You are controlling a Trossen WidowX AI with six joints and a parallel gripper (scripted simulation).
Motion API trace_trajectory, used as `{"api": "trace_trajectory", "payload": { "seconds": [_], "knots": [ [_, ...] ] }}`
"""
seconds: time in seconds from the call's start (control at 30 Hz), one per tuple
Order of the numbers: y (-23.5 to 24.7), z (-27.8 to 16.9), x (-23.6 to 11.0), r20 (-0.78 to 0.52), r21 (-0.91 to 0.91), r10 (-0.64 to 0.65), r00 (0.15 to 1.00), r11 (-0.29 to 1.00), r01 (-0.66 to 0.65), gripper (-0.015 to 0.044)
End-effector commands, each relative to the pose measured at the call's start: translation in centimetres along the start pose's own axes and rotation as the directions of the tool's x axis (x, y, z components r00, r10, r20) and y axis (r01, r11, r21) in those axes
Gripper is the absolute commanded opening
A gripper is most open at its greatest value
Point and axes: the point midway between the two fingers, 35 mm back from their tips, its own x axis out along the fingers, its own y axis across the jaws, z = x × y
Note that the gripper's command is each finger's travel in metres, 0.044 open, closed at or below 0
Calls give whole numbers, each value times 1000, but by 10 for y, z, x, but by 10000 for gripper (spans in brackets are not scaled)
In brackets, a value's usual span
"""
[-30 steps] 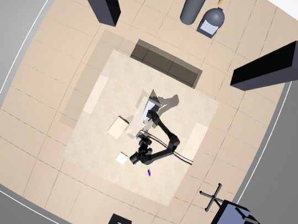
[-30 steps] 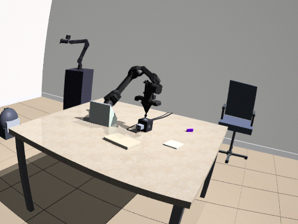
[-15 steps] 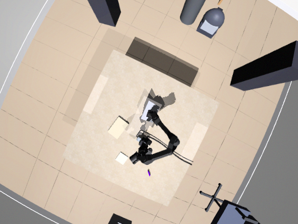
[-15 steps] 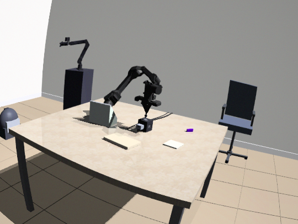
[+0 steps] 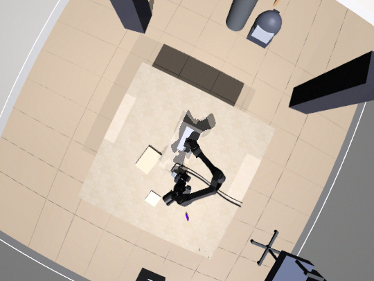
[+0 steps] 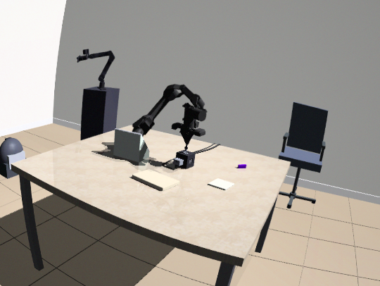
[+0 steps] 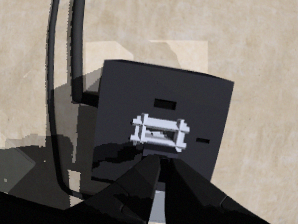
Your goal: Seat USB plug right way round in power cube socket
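The black power cube (image 7: 193, 92) (image 6: 187, 160) stands near the middle of the table (image 6: 105, 211). In the top-down view it is mostly hidden under the arm. The silver USB plug (image 7: 158, 131) shows end-on over the cube's top face, just in front of my fingertips. My gripper (image 7: 161, 167) (image 6: 185, 144) points straight down right above the cube and is shut on the plug. I cannot tell how deep the plug sits in the socket. A dark slot (image 7: 165, 103) shows on the cube's top beside the plug.
Two black cables (image 7: 69, 23) (image 6: 207, 148) run from the cube across the table. A grey wedge-shaped stand (image 6: 128, 145), a flat beige book (image 6: 155, 179) (image 5: 148, 160), a white pad (image 6: 220, 183) (image 5: 152, 198) and a small purple object (image 6: 241, 165) (image 5: 187, 216) lie around it. An office chair (image 6: 304, 141) stands beside the table.
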Motion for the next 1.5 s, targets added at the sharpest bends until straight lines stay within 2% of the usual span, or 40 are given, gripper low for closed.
{"api": "trace_trajectory", "payload": {
  "seconds": [0.0,1.47],
  "knots": [
    [-1,1,1,6,-5,-2,1000,1000,2,0],
    [-1,2,6,24,-6,-2,1000,1000,2,0]
  ]
}}
